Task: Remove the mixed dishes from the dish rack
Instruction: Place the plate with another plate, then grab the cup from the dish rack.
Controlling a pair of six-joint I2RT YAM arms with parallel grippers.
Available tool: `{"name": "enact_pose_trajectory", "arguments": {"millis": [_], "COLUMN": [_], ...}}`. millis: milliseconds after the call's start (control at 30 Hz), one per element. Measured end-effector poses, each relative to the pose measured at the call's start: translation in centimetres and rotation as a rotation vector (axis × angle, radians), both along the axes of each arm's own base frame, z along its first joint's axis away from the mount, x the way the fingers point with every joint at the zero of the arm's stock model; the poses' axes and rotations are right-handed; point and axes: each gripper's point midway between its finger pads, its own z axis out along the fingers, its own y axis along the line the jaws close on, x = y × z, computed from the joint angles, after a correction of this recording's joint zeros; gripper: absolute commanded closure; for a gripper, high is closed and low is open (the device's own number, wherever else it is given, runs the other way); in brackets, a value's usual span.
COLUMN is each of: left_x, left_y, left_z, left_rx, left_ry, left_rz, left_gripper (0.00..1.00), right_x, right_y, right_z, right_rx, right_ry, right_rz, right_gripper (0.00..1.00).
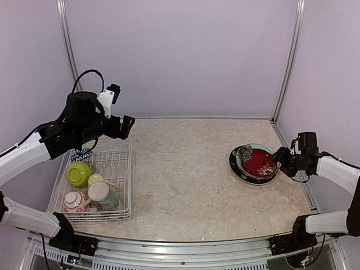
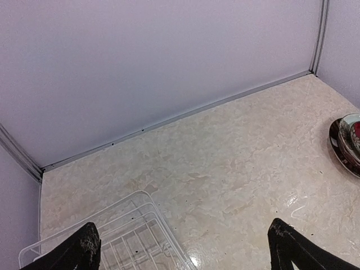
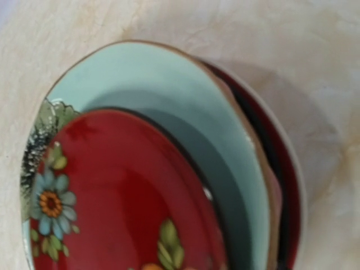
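The white dish rack (image 1: pixel 116 154) stands at the left and holds a lime-green bowl (image 1: pixel 78 173), a yellow mug (image 1: pixel 95 180), a cream patterned mug (image 1: pixel 103 196) and a red-white bowl (image 1: pixel 73 201). My left gripper (image 1: pixel 127 127) hangs open and empty above the rack's far right corner (image 2: pixel 138 216). At the right, three plates lie stacked: the dark red floral plate (image 1: pixel 259 162) (image 3: pixel 118 185) on the pale teal plate (image 1: pixel 251 149) (image 3: pixel 169 90) on the black-rimmed plate (image 1: pixel 238 170) (image 3: pixel 284 185). My right gripper (image 1: pixel 280 155) sits at the stack's right edge; its fingers do not show in the wrist view.
A blue-and-white piece (image 1: pixel 83 154) sits at the rack's far left, partly under the left arm. The back wall and right wall close the table. The plate stack (image 2: pixel 347 143) shows at the right edge of the left wrist view.
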Motion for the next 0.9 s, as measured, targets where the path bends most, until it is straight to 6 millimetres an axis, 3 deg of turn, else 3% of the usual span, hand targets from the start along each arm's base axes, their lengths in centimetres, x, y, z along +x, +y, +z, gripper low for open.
{"name": "enact_pose_trajectory", "arguments": {"millis": [200,467,700,900], "left_x": [0.0,0.1,0.5,0.0], "left_y": [0.0,-0.4,-0.7,1.2], "left_z": [0.0,-0.4,-0.9,-0.2], "left_rx": [0.000,-0.011,-0.026,-0.123], "left_ry": [0.002,0.030,0.080,0.198], "left_rz": [-0.003,-0.007,0.010,0.088], "left_gripper": [0.01,0.01,0.01,0.01], "right_x": [-0.6,-1.1,-1.3,-0.6], "right_y": [-0.1,-0.1,0.2,1.5], "right_z": [-0.3,1.3,1.4,2.7], "right_rx": [-0.012,-0.030,-0.038,-0.044], "right_ry": [0.024,-0.021,-0.020,-0.055], "right_rz": [0.000,0.016,0.043,0.091], "right_gripper": [0.29,0.20,0.14,0.11]}}
